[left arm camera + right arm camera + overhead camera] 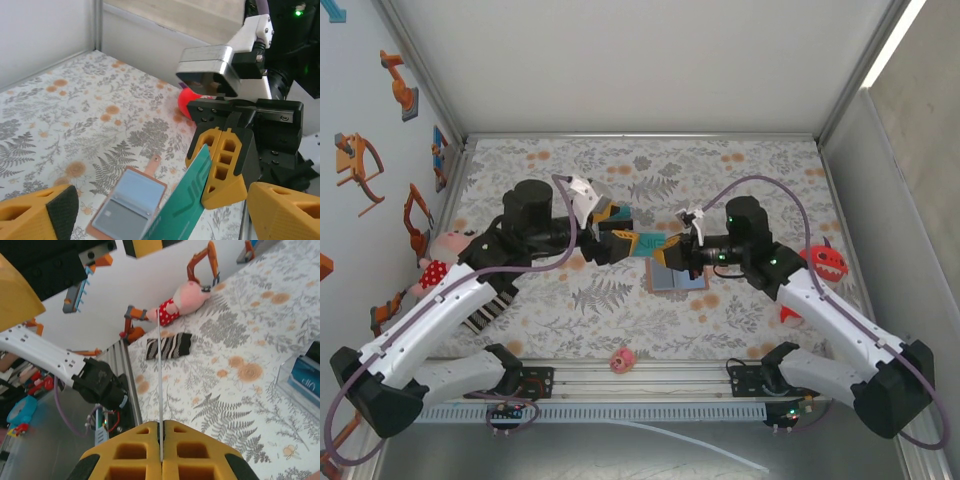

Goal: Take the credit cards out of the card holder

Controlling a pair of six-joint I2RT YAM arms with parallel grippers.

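Observation:
A teal credit card (186,200) hangs in the air, and my right gripper (223,150) is shut on its top corner. In the right wrist view the same card (160,365) shows edge-on as a thin line rising from between the closed yellow fingers (130,455). My left gripper (160,217) stands open around the card's lower end, its fingers (42,215) wide apart. The tan card holder (156,162) lies open on the table under the card, with a grey card in one pale blue pocket. From above, both grippers (620,238) (672,252) meet over the holder (677,280). A grey card (307,380) sits in the holder.
A pink plush toy (445,250) and a striped cloth (485,310) lie at the left wall. A red monster toy (825,262) sits at the right. A small pink toy (622,360) rests at the near edge. Walls close in the floral table (620,170).

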